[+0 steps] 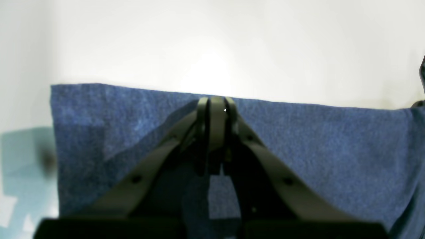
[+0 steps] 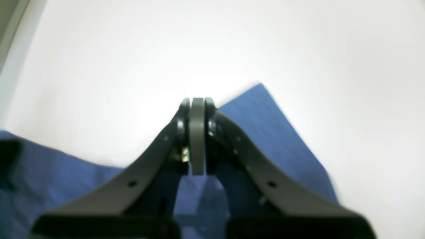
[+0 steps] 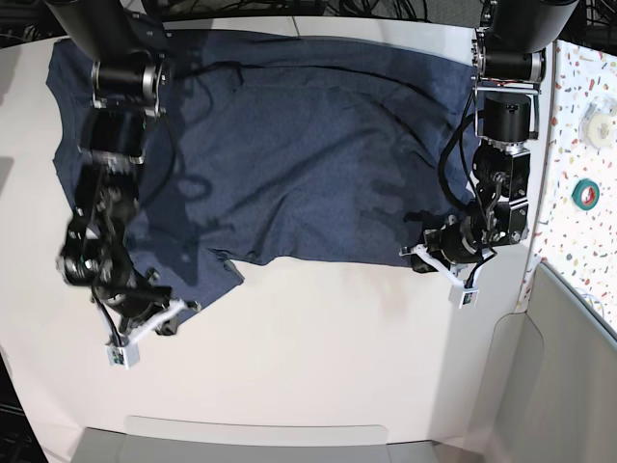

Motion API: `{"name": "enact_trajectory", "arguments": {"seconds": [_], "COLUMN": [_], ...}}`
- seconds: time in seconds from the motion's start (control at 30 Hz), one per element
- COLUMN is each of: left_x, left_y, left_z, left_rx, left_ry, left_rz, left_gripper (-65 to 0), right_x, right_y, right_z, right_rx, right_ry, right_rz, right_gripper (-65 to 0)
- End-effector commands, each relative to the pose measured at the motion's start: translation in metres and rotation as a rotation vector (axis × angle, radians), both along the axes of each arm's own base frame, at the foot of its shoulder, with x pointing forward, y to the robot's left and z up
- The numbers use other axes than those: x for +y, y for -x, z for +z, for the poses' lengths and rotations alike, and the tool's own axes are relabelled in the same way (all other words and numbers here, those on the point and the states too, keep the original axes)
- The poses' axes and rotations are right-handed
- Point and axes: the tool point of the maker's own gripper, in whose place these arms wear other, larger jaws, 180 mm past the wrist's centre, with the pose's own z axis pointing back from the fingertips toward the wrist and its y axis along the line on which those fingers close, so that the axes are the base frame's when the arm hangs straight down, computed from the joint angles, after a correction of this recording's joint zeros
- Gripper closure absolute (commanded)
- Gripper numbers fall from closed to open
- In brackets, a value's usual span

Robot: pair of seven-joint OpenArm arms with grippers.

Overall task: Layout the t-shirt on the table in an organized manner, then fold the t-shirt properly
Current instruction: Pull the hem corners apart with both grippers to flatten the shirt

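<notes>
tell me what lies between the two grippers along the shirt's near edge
In the base view, the t-shirt's near hem, sleeve and bare table lie between the left gripper and right gripper; nothing else.

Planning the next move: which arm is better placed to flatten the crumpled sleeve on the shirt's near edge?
Right: the right gripper sits beside that sleeve of the dark navy-blue cotton t-shirt; the left gripper is at the opposite near corner.
</notes>
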Motion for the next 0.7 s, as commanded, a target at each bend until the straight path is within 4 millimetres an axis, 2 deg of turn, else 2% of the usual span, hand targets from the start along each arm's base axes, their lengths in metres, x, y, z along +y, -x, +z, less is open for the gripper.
{"name": "enact_trajectory", "arguments": {"seconds": [0.0,0.13,0.2,0.3,0.43,0.5,0.67], "left_x": [0.01,0.01,0.01,0.009,0.009,0.009,0.008], "left_y": [0.003,0.003,0.002,-0.007,-0.016,-0.017,-0.017], "left_z": [-0.004,-0.004,-0.003,0.007,0.016,0.016,0.016], "left_rx": [0.038,0.038,0.035,0.01,-0.023,-0.024,-0.024], "left_ry": [-0.048,-0.048,-0.048,-0.049,-0.049,-0.049,-0.048], "left_rz": [0.004,0.004,0.003,0.003,0.006,0.006,0.006], "left_gripper": [-0.1,-0.1,-0.1,-0.1,-0.1,-0.1,-0.1], "right_x": [-0.005,-0.025,-0.042,-0.068,-0.094,-0.098,-0.104], "right_y": [0.006,0.047,0.065,0.079,0.085,0.08,0.067], "right_z": [0.014,0.007,0.0,-0.011,-0.037,-0.045,-0.082], "right_rx": [-0.036,0.004,0.028,0.069,0.158,0.181,0.276], "right_ry": [-0.002,0.024,0.062,0.11,0.121,0.115,0.04], "right_rz": [-0.025,-0.092,-0.117,-0.151,-0.189,-0.192,-0.217], "right_gripper": [0.0,0.0,0.0,0.0,0.0,0.0,0.0]}}
